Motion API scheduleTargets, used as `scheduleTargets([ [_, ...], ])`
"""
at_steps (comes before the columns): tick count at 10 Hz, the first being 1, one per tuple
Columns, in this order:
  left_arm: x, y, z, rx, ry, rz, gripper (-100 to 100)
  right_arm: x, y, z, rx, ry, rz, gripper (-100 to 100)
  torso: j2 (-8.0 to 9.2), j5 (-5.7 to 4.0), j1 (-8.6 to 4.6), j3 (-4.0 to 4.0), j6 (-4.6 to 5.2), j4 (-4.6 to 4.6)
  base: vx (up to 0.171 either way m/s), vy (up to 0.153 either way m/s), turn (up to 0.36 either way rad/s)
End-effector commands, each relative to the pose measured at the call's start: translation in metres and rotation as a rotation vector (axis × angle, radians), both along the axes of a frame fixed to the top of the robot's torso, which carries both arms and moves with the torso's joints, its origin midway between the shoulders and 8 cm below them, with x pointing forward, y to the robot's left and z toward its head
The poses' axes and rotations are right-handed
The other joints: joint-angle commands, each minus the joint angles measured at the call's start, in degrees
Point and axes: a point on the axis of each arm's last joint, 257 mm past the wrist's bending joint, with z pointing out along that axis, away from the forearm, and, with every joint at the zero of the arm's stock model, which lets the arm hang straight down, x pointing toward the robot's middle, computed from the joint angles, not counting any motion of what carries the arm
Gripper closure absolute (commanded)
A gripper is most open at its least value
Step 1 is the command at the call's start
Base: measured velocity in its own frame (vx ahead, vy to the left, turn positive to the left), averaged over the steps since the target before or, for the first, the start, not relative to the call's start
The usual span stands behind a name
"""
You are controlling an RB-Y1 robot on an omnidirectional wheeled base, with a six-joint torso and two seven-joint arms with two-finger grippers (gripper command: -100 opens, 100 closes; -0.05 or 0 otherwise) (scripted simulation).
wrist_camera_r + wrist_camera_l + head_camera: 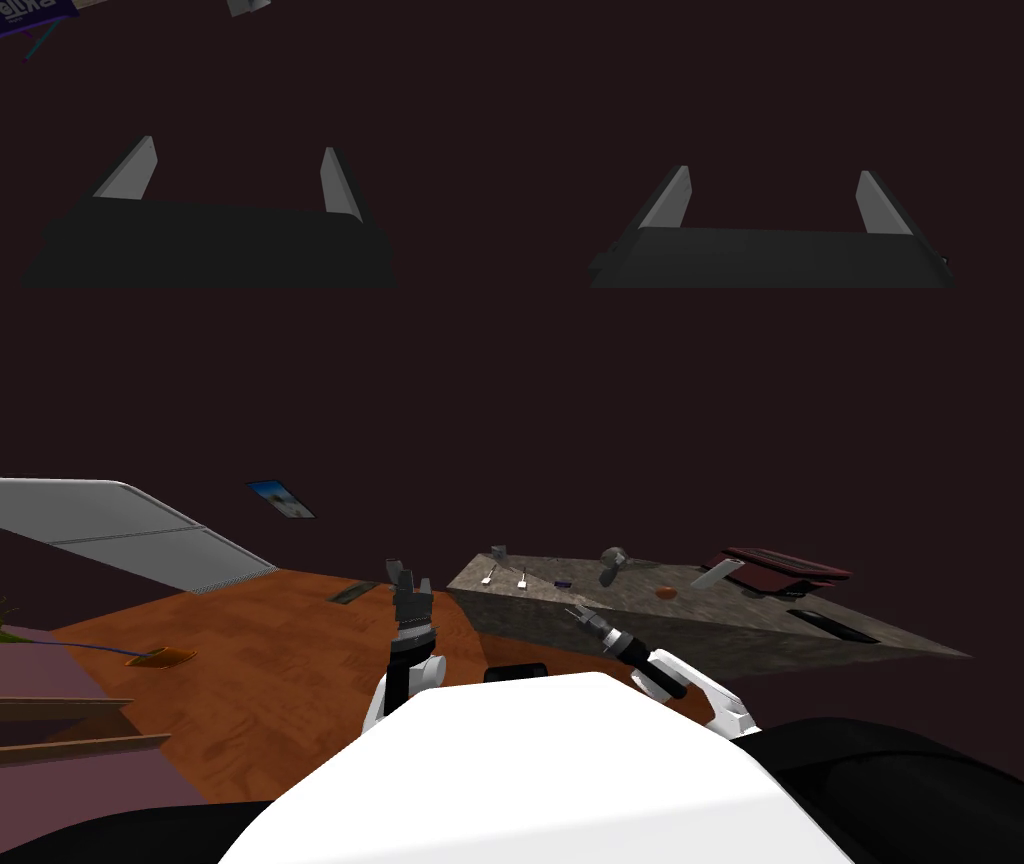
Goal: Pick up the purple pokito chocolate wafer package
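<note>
Approach step: my right end effector [577,611], fingers apart, hangs short of the table [700,633]. Next I must reach the pack [563,584] by its near edge. Left end effector [408,576] is also apart.

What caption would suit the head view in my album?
Right gripper open, pointed toward a small purple package on the grey counter; left gripper raised, open.

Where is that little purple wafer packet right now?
In the head view the purple packet lies on the grey stone-like counter, between a small white item and a grey object, ahead of the right hand.
</note>
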Motion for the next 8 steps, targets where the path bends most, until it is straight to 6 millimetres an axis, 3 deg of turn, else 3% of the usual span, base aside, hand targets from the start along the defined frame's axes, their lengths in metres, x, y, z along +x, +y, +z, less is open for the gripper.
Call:
scheduleTargets([
  [1,0.000,0.000,0.000,0.000,0.000,0.000,0,-0.009,-0.015,-0.024,-0.095,0.037,0.021,-100,0.00,0.00,0.00,0.00,0.00,0.00,-0.016,0.072,0.131],
  [2,0.000,0.000,0.000,0.000,0.000,0.000,0,-0.010,-0.018,-0.026,-0.116,0.046,0.029,-100,-0.04,0.01,0.06,-0.03,-0.02,-0.01,-0.012,0.055,0.049],
  [3,0.000,0.000,0.000,0.000,0.000,0.000,0,-0.018,-0.032,-0.046,-0.186,0.081,0.038,-100,-0.07,0.00,0.00,-0.04,0.01,-0.02,-0.023,0.071,0.103],
  [4,0.000,0.000,0.000,0.000,0.000,0.000,0,-0.019,-0.035,-0.046,-0.209,0.085,0.053,-100,-0.04,0.01,0.05,-0.03,-0.01,-0.01,-0.018,0.061,0.057],
  [5,0.000,0.000,0.000,0.000,0.000,0.000,0,-0.028,-0.048,-0.063,-0.280,0.118,0.071,-100,-0.06,0.01,0.02,-0.03,0.00,-0.01,-0.008,0.064,0.131],
  [7,0.000,0.000,0.000,0.000,0.000,0.000,0,-0.029,-0.053,-0.065,-0.299,0.126,0.076,-100,-0.11,0.00,-0.01,-0.06,-0.01,-0.02,-0.002,0.038,0.031],
  [8,0.000,0.000,0.000,0.000,0.000,0.000,0,-0.039,-0.069,-0.080,-0.378,0.160,0.103,-100,-0.11,-0.02,-0.09,-0.07,0.01,-0.03,0.004,0.058,0.117],
])
